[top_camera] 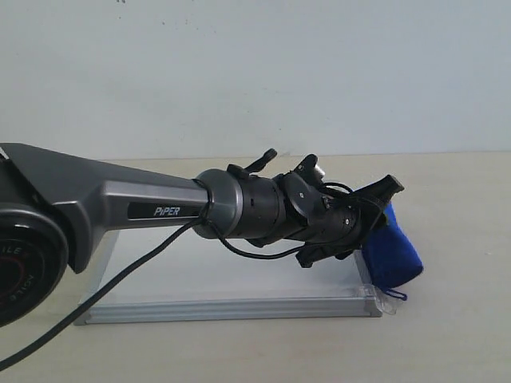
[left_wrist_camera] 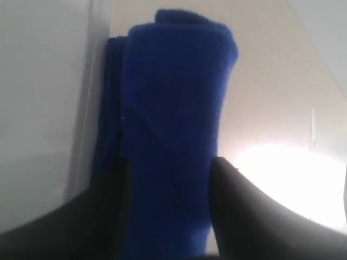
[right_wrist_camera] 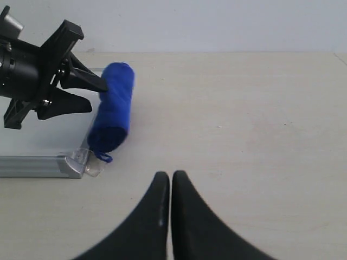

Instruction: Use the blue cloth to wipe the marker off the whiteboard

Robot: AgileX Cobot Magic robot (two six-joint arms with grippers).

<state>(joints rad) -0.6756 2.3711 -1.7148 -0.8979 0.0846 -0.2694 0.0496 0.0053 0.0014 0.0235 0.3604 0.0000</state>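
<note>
LEFT ARM OPENS AROUND THE CLOTH: The left tool (top_camera: 377,214), on a grey arm (top_camera: 104,207) that stretches from the left across the whiteboard (top_camera: 239,308), opens around the rolled blue cloth (top_camera: 393,249) at the board's right-hand edge. Seen from the left wrist, the cloth fills the gap between the two dark fingers (left_wrist_camera: 244,216), which touch it on either side. One finger sits toward the board's metal frame and the other over the bare worktop (top_camera: 463,263). The roll lies along that edge, just beside the frame. The tool is around it near its far end, while its near end reaches the board's front right corner. A small loop tag (right_wrist_camera: 104,157) hangs from that near end, next to a clear tape tab (right_wrist_camera: 93,169) at the corner. The board lies flat on the beige worktop, and in the exterior view the arm hides much of its white face. A black cable (top_camera: 120,279) trails from the arm's wrist down past the board's front left corner. The right tool (right_wrist_camera: 167,174) hovers over open worktop, well apart from both cloth and board, its two black fingers pressed together with nothing between them. A pale wall (top_camera: 255,72) backs the scene.
</note>
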